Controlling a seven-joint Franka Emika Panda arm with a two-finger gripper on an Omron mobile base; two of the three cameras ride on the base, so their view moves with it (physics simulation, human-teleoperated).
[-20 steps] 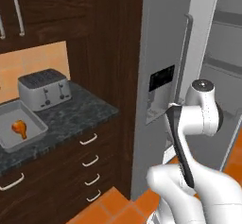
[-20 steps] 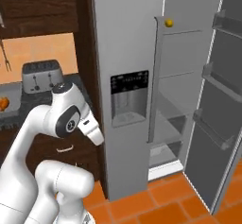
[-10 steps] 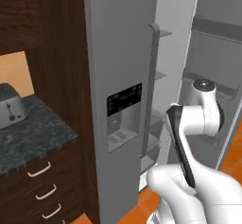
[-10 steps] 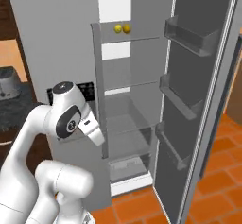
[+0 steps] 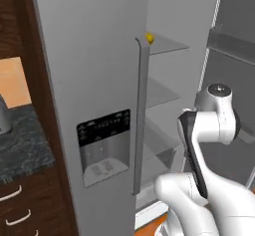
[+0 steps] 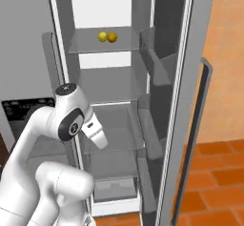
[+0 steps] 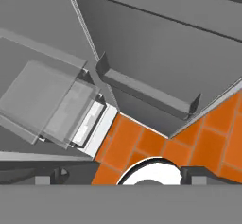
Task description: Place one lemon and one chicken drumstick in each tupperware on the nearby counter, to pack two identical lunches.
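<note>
Two yellow lemons (image 6: 103, 36) lie side by side on the top glass shelf of the open fridge (image 6: 102, 110); the left base view catches one lemon (image 5: 149, 38) past the edge of the shut door. A strip of the dark speckled counter (image 5: 22, 148) shows at the far left. The chicken drumstick and the tupperware are out of view. My gripper (image 7: 125, 176) is open and holds nothing. It is tucked low by the arm and points down at the fridge's foot and the orange floor.
The shut left fridge door (image 5: 99, 80) carries a dispenser panel (image 5: 103, 145) and a long handle. The open right door (image 6: 183, 91) with its bins stands to the right of the shelves. Orange tiles (image 6: 219, 172) lie in front. Brown drawers (image 5: 15, 215) sit under the counter.
The base has swung to the right: the counter with the toaster and tray has slid out to the left and the open fridge now faces me. The arm keeps its folded pose.
</note>
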